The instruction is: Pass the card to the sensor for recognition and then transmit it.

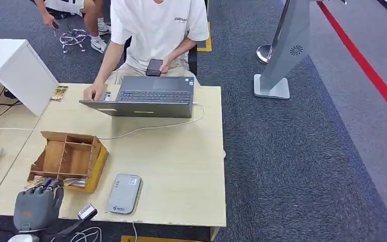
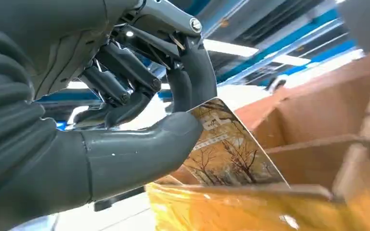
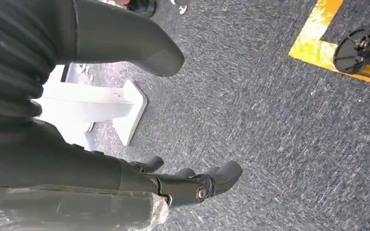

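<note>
My left hand (image 1: 35,205) is at the table's near left corner, against the front of the cardboard box (image 1: 69,157). In the left wrist view this hand (image 2: 125,120) pinches a card (image 2: 226,149) printed with bare trees between thumb and fingers; the card's lower edge is still inside the box's front slot (image 2: 250,190). The grey card sensor (image 1: 124,193) lies flat on the table to the right of the box. My right hand (image 3: 101,168) hangs over the carpet with its fingers (image 3: 207,180) apart and nothing in it.
A person in a white shirt (image 1: 156,25) sits at the far side with a laptop (image 1: 146,96) and a phone (image 1: 154,67). A white cable (image 1: 151,126) crosses the table (image 1: 181,166). A white box (image 1: 15,65) stands at the left, a grey stand (image 1: 282,55) on the carpet to the right.
</note>
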